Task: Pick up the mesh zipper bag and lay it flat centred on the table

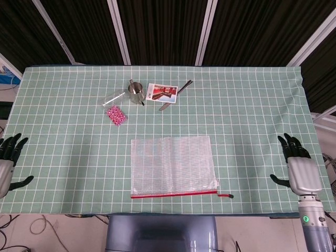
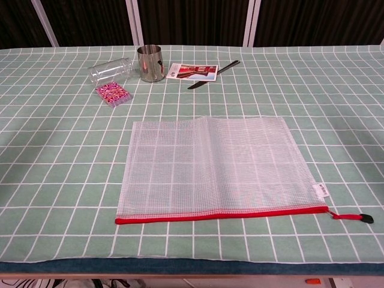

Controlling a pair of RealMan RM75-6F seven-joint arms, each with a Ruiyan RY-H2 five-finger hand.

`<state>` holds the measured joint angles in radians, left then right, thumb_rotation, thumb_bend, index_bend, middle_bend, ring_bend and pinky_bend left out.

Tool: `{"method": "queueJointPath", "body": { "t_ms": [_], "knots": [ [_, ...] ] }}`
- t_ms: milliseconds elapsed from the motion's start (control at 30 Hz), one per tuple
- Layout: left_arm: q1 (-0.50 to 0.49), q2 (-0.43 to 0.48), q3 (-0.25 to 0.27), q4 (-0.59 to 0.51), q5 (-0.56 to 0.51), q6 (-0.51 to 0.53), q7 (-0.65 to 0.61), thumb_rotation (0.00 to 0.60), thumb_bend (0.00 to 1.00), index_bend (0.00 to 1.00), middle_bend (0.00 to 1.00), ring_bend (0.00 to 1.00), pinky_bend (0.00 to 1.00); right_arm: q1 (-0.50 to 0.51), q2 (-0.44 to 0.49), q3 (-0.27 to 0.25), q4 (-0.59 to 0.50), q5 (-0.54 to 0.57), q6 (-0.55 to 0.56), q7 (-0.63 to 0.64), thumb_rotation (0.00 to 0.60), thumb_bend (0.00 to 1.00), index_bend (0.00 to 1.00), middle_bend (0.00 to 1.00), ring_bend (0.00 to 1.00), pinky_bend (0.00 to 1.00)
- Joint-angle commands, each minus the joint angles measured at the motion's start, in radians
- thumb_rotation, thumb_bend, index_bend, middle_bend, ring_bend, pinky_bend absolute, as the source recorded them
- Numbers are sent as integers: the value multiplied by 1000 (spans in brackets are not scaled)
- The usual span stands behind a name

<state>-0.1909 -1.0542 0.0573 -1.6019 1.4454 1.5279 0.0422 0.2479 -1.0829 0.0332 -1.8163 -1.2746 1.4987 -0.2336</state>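
Note:
The white mesh zipper bag lies flat on the green checked cloth, near the table's front middle. Its red zipper edge faces the front, and its pull tab sticks out at the right. My left hand hangs at the far left edge of the head view, fingers spread and holding nothing. Over the table's right side is my right hand, also spread and holding nothing. Both hands are far from the bag, and the chest view shows neither.
At the back left stand a metal cup, a clear jar on its side, a pink patterned packet, a printed card and a dark knife.

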Motion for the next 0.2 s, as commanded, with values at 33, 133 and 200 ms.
{"method": "queueJointPath", "body": {
  "t_ms": [33,133,200],
  "knots": [
    [40,-19,-7,38,-11,39,-63,600,76,0,0,0,0,-66,-23,-19,104,-57,70,92,600,110,0,0,0,223],
    [51,-40,-25,64,-2,63,-52,600,76,0,0,0,0,-88,-33,2,139,-56,94,139,600,109,0,0,0,223],
    [54,-50,-34,70,-1,63,-54,600,76,0,0,0,0,-91,-39,8,154,-59,86,147,600,109,0,0,0,223]
  ]
}}
